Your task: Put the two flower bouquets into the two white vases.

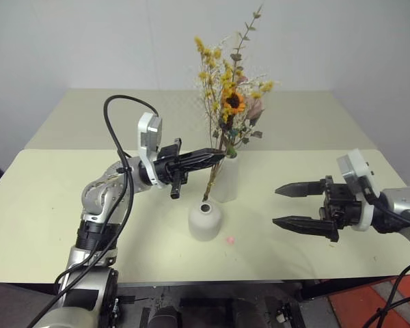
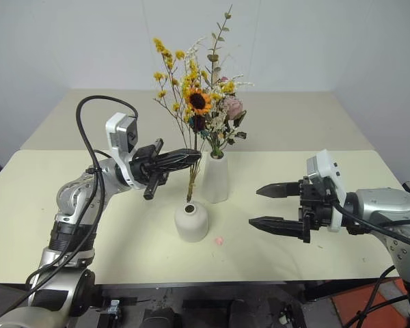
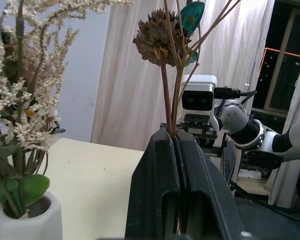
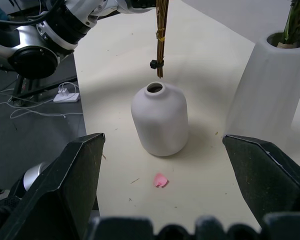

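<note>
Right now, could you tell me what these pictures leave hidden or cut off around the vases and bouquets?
- Inside of the short vase: dark through its small hole, right wrist view.
- Stems inside the tall vase: hidden by its wall.
- Yellow bouquet stems where gripped: covered by the left gripper fingers, left wrist view.
- Tall vase's base: cut off by the left wrist view's edge.

Before me stands a pale yellow-green table (image 1: 55,198), with a second tabletop of a darker, greyer beige butted against its far edge. On my table the tall white vase (image 1: 227,179) stands near the middle, and the short squat vase (image 1: 205,220) stands just in front of it. A small pink petal (image 1: 230,240) lies just beside the squat one.
</note>
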`<action>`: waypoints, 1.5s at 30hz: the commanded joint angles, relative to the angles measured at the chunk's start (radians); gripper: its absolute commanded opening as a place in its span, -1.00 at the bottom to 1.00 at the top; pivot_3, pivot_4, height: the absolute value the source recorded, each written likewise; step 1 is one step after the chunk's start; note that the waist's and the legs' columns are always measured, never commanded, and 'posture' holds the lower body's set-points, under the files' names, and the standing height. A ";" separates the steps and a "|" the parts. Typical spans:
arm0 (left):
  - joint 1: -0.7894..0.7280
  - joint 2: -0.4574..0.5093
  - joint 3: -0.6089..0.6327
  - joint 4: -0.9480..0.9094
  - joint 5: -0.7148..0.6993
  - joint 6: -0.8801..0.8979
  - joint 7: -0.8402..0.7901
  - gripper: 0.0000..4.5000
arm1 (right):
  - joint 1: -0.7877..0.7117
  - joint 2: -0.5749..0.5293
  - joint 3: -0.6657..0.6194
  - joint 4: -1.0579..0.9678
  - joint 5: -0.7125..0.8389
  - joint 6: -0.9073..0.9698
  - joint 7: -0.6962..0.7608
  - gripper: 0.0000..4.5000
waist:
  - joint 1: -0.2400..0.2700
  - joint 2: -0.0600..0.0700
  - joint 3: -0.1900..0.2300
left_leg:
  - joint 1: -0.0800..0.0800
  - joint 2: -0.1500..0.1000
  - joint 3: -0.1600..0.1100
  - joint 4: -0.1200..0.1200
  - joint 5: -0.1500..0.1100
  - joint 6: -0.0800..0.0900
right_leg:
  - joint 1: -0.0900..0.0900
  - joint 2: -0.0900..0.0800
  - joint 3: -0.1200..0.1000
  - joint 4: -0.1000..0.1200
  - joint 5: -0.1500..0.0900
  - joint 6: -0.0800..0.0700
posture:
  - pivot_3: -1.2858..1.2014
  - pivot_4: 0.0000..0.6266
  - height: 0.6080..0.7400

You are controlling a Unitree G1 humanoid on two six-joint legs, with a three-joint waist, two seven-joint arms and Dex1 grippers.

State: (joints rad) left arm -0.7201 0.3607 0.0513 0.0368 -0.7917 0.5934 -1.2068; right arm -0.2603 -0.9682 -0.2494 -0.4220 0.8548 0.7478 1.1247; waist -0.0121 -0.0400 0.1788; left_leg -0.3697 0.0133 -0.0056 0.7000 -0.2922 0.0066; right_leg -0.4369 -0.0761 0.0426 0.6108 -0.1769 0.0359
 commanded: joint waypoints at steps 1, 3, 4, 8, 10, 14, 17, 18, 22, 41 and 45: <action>-0.013 -0.009 0.004 -0.009 -0.012 -0.001 0.003 -0.99 | -0.004 -0.006 -0.035 -0.022 0.018 -0.011 -0.004 1.00 | 0.000 0.000 0.000 | 0.000 0.000 0.000 0.000 0.000 0.000 | 0.000 0.000 0.000 0.000 0.000 0.000 | 0.03 -0.52 1.00; -0.007 -0.012 0.004 -0.010 -0.017 0.010 0.007 -0.99 | -0.003 -0.006 -0.036 -0.022 0.017 -0.011 -0.006 1.00 | 0.000 0.000 0.000 | 0.000 0.000 0.000 0.000 0.000 0.000 | 0.000 0.000 0.000 0.000 0.000 0.000 | 0.03 -0.52 1.00; -0.002 -0.013 0.002 -0.012 -0.017 0.012 0.006 -0.99 | -0.003 -0.006 -0.035 -0.023 0.017 -0.011 -0.007 1.00 | 0.000 0.000 0.000 | 0.000 0.000 0.000 0.000 0.000 0.000 | 0.000 0.000 0.000 0.000 0.000 0.000 | 0.03 -0.52 1.00; 0.017 -0.014 -0.005 -0.015 -0.007 0.017 0.008 -0.99 | 0.005 -0.006 -0.036 -0.029 0.017 -0.011 -0.012 1.00 | 0.000 0.000 0.000 | 0.000 0.000 0.000 0.000 0.000 0.000 | 0.000 0.000 0.000 0.000 0.000 0.000 | 0.03 -0.52 1.00; 0.019 -0.012 -0.008 -0.009 0.001 0.014 0.008 -0.99 | 0.006 -0.007 -0.035 -0.028 0.017 -0.011 -0.012 1.00 | 0.000 0.000 0.000 | 0.000 0.000 0.000 0.000 0.000 0.000 | 0.000 0.000 0.000 0.000 0.000 0.000 | 0.03 -0.52 1.00; 0.026 -0.008 -0.016 0.005 0.020 0.006 0.004 -0.99 | -0.001 -0.006 -0.029 -0.023 0.015 -0.014 -0.012 1.00 | 0.000 0.000 0.000 | 0.000 0.000 0.000 0.000 0.000 0.000 | 0.000 0.000 0.000 0.000 0.000 0.000 | 0.03 -0.52 1.00; 0.033 -0.010 -0.022 0.016 0.039 -0.005 0.004 -0.99 | -0.003 -0.004 -0.026 -0.022 0.013 -0.016 -0.013 1.00 | -0.001 0.000 0.000 | 0.000 0.000 0.000 0.000 0.000 0.000 | 0.000 0.000 0.000 0.000 0.000 0.000 | 0.03 -0.52 1.00; 0.036 -0.011 -0.024 0.020 0.045 -0.008 0.004 -0.99 | -0.003 -0.003 -0.026 -0.022 0.012 -0.017 -0.013 1.00 | -0.001 0.000 0.000 | 0.000 0.000 0.000 0.000 0.000 0.000 | 0.000 0.000 0.000 0.000 0.000 0.000 | 0.03 -0.52 1.00; 0.048 -0.015 -0.032 0.025 0.063 -0.014 0.004 -0.99 | 0.000 -0.004 -0.031 -0.024 0.014 -0.016 -0.015 1.00 | 0.000 0.000 0.000 | 0.000 0.000 0.000 0.000 0.000 0.000 | 0.000 0.000 0.000 0.000 0.000 0.000 | 0.03 -0.52 1.00; 0.169 0.187 0.033 -0.076 0.037 0.066 -0.025 0.43 | 0.021 0.002 -0.026 -0.021 -0.011 -0.036 -0.021 1.00 | -0.003 0.000 0.000 | 0.000 0.001 0.000 0.000 0.000 0.000 | 0.000 0.000 0.000 0.000 0.000 0.000 | 0.03 -0.52 1.00; 0.222 0.259 0.078 -0.112 0.026 0.079 -0.014 0.98 | 0.008 0.006 -0.012 -0.005 -0.020 -0.046 -0.016 1.00 | -0.002 0.000 0.000 | 0.000 0.001 0.000 0.000 0.000 0.000 | 0.000 0.000 0.000 0.000 0.000 0.000 | 0.03 -0.52 1.00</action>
State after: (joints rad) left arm -0.5039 0.6006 0.0956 -0.0323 -0.7455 0.6631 -1.2190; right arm -0.2329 -0.9639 -0.2464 -0.4208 0.8349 0.7278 1.1060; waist -0.0139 -0.0399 0.1788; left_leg -0.3693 0.0140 -0.0055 0.6997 -0.2922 0.0067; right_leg -0.4371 -0.0759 0.0425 0.6110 -0.1773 0.0364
